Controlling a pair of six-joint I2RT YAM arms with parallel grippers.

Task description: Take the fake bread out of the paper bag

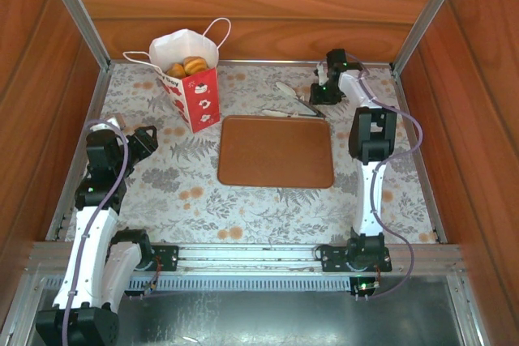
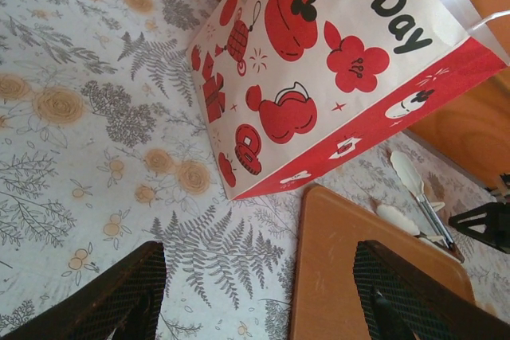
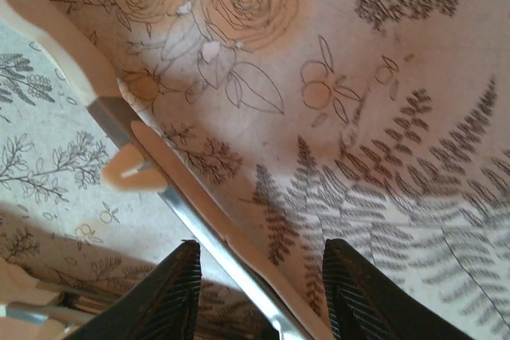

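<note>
Right now I see the paper bag standing upright at the far left of the table, the fake bread showing inside its open mouth. My left gripper sits near the left edge, jaws spread and empty, facing the bag. My right gripper, at the far right, has its jaws parted over the tongs, clamping nothing.

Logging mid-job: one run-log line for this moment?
bread in bag | bag upright, far left | left gripper open, facing bag | right gripper open over tongs
</note>
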